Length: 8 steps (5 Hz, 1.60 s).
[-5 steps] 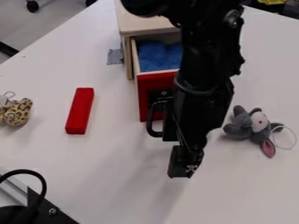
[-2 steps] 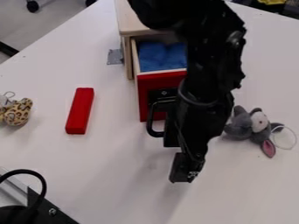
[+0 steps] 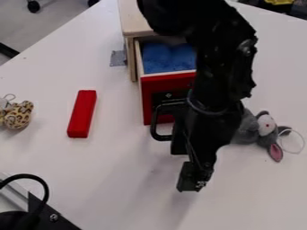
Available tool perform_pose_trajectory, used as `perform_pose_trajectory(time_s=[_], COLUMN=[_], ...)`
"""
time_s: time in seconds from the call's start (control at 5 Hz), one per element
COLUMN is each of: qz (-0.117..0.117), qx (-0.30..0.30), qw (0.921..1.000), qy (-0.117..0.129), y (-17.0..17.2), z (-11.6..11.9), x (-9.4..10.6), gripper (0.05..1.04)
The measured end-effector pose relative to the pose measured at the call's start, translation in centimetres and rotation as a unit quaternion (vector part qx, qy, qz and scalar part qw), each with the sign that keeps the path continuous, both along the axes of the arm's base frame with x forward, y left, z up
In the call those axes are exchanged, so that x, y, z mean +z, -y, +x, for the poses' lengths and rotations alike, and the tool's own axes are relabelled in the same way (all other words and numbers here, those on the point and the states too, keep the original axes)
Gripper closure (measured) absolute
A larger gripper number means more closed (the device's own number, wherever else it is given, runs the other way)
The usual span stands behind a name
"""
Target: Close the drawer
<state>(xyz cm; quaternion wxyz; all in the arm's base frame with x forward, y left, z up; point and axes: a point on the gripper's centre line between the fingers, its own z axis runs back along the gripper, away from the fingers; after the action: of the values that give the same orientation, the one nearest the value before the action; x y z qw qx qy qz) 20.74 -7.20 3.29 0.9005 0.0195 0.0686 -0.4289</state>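
Observation:
The black gripper (image 3: 193, 176) hangs over the white table, in front of and to the right of the drawer. The drawer (image 3: 168, 83) has a red front and stands pulled out of its wooden cabinet (image 3: 137, 20), with blue material (image 3: 160, 58) visible inside. A black handle (image 3: 157, 130) sticks out from the red front, just left of the gripper's body. The arm covers the right part of the drawer front.
On the table (image 3: 114, 179), a red block (image 3: 82, 113) lies left of the drawer and a leopard-print toy (image 3: 18, 115) at the left edge. A grey plush toy (image 3: 267, 130) lies right, partly behind the arm. Black equipment (image 3: 42, 215) occupies the lower left corner.
The arm and gripper have shifted slightly right and down in the view, uncovering more of the drawer front and covering more of the grey toy. The drawer has not moved.

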Motion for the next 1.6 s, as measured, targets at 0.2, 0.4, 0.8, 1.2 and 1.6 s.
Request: perform_pose_trajectory(time_s=[0.2,0.4,0.8,1.2,1.6], qz=[0.004,0.002,0.007,0.022,0.029], qx=[0.017,0.032,0.059,0.064,0.077], qw=[0.9998,0.9995,0.9981,0.9974,0.9963], qy=[-0.002,0.002,0.014,0.025,0.026], y=[-0.6,-0.7,-2.3,-4.0,-5.8], z=[1.4,2.7,5.2,6.9,7.9], x=[-0.6,-0.4,-0.4,-0.7,-0.9], gripper=[0.085,0.085,0.086,0.085,0.086])
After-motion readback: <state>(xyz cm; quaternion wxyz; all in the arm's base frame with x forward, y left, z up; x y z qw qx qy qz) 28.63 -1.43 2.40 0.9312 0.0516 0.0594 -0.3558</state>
